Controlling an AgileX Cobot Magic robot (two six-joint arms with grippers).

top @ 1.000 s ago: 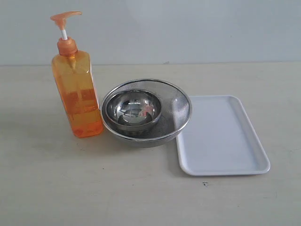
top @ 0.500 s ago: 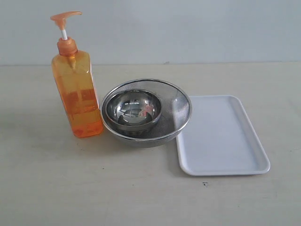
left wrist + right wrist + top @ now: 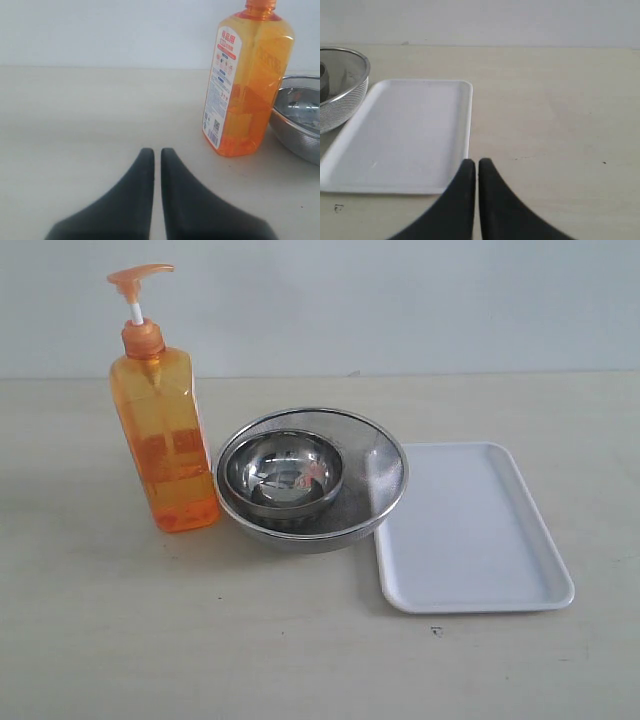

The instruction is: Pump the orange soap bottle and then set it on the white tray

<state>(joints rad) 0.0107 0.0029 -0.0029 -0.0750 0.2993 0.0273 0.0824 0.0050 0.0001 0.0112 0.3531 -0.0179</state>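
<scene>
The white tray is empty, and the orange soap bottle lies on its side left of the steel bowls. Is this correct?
Not quite: the orange soap bottle stands upright, not on its side, as the exterior view shows. It is left of the steel bowls, and the white tray is empty.
</scene>
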